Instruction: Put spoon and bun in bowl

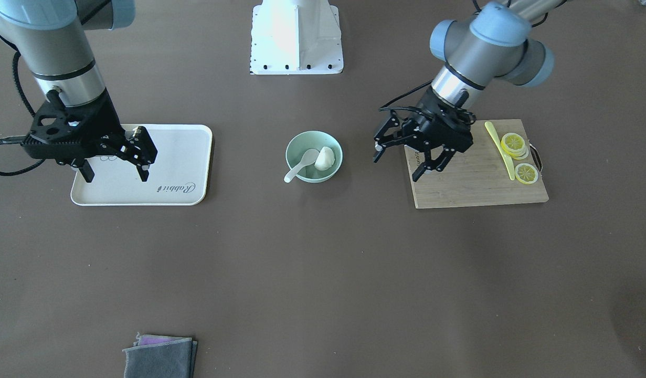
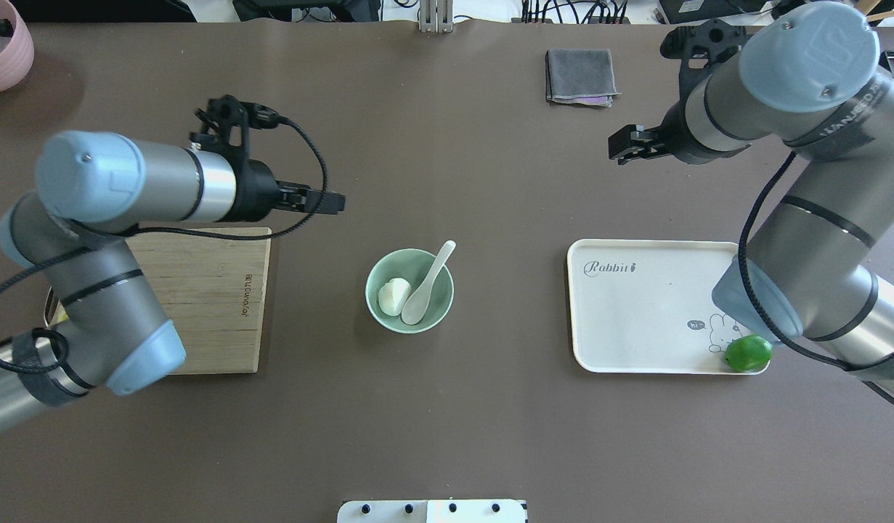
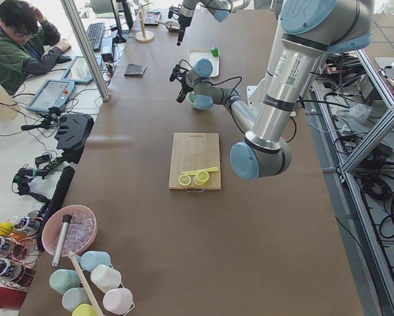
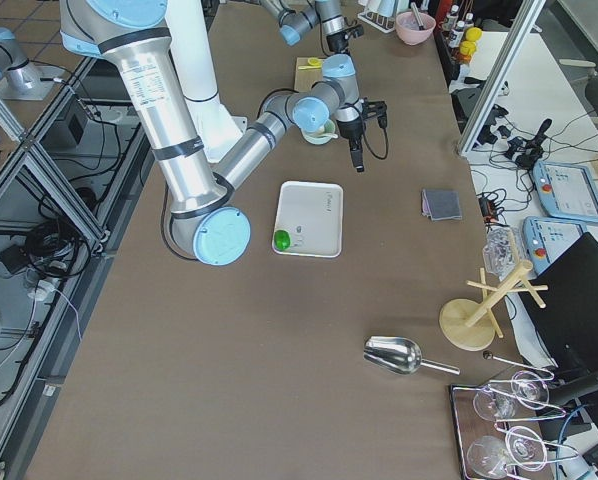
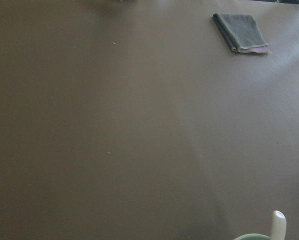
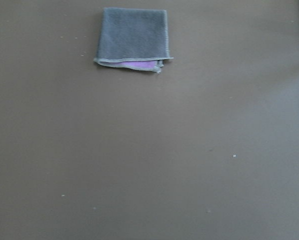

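Brown matte bench [image 2: 447, 436], long, runs the length of a lab room. Aluminium framing stands along the robot side. Desks with keyboards and pendants line the far side, and an operator [image 3: 19, 39] sits there.

Left arm comes in over the left end. The left gripper [image 1: 396, 164] hangs above the bench at the bowl-side edge of the board, jaws spread wide, nothing in them. Right arm comes in over the right end. The right gripper [image 1: 115, 176] hangs above the tray area, jaws also wide apart and empty.

Bamboo cutting board [image 2: 214, 305] lies toward the left end, about midway between the robot-side and far edges. White tray [image 2: 650, 305] printed "Rabbit" lies toward the right end, with a green lime [image 2: 748, 353] on its robot-side corner.

Mint-green bowl [image 2: 436, 314] sits mid-bench between board and tray, well apart from both. Folded grey cloth [image 2: 579, 75], purple showing underneath, is near the far edge, right of centre. Pink bowl [image 2: 3, 51] is at the far left corner.

The bun [image 2: 393, 296] is inside the bowl on its left side. The spoon [image 2: 428, 283] has its scoop in the bowl just beside the bun, and its handle leans over the rim toward the far edge.

Lemon slices [image 1: 513, 143] and a thin yellow-green utensil [image 1: 498, 147] lie on the board's left-end side.
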Robot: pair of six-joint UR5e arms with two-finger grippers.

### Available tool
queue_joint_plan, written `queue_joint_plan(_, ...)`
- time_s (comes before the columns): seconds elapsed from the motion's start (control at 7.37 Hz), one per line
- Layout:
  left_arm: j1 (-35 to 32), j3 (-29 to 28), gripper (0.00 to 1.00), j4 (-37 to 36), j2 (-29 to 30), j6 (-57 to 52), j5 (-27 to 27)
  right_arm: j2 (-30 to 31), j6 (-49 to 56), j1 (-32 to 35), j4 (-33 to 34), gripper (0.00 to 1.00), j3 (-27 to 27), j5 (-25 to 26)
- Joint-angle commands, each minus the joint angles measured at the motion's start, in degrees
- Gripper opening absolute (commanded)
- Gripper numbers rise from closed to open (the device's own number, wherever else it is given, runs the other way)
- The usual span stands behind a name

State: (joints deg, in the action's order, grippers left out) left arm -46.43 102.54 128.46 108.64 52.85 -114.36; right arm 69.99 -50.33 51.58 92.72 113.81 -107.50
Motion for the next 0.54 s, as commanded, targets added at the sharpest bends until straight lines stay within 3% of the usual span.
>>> queue_joint_plan(0.0, -15.9, 1.8, 0.96, -0.3, -13.0, -15.6, -14.4, 7.8, 16.9, 10.9, 0.1, 1.0, 1.1, -6.9)
queue_joint_plan(0.14, -22.8, 1.0, 0.97, -2.1, -16.6, -23.4, -21.2, 10.5, 25.3, 17.9, 0.1, 1.0, 0.9, -13.8)
queue_joint_plan(0.27, -30.5, 0.6, 0.97, -10.0, -17.8, -34.5, -25.6, 14.2, 34.4, 23.9, 0.2, 1.0, 0.5, -18.0)
queue_joint_plan(0.41, -37.4, 0.6, 0.97, -20.3, -18.9, -51.1, -25.5, 17.7, 44.1, 28.9, 0.2, 1.0, -1.5, -19.9)
